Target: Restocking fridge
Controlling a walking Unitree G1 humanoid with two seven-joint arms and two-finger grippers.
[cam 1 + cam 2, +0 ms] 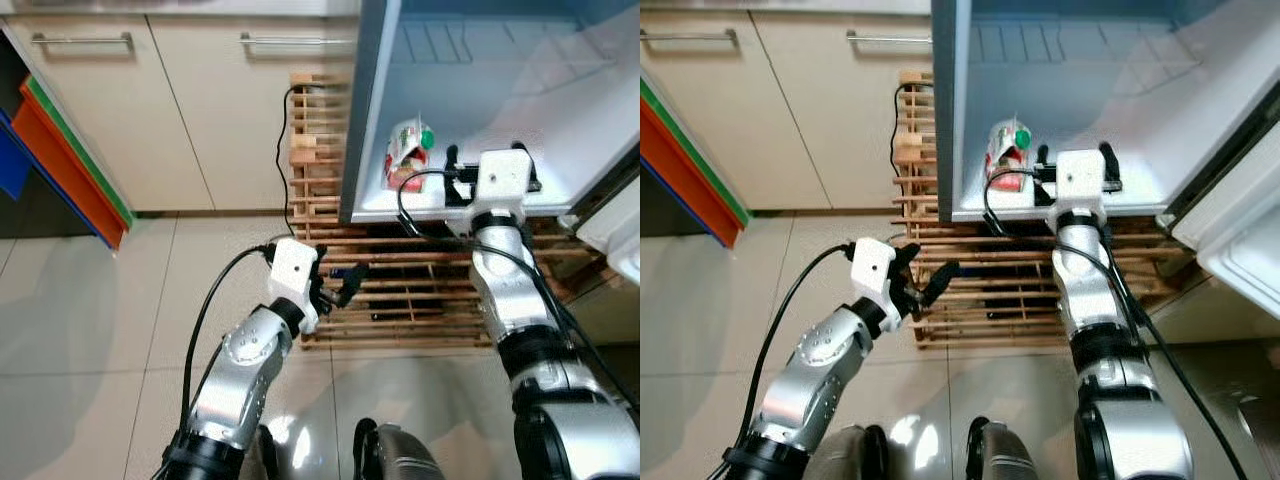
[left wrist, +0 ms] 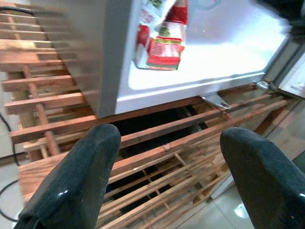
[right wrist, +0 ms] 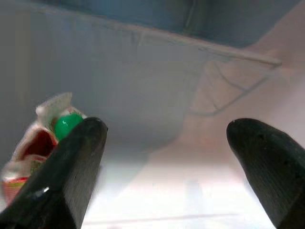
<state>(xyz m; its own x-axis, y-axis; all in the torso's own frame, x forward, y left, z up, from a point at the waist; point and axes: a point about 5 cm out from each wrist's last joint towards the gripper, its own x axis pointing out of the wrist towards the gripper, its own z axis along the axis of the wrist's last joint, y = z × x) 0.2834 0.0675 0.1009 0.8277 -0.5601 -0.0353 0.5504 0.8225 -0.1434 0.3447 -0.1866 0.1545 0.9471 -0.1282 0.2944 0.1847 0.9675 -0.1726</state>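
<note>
The right pincer stands spread and empty just inside the white fridge, upper right of frame. The red-and-white carton with a green cap stands beside it on the fridge floor. Draw straight back, clear of it. The left pincer, also spread, hovers before the wooden slatted rack.

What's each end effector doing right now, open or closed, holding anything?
Left end effector: open, holding nothing, by the rack.
Right end effector: open, holding nothing, inside the fridge.
</note>
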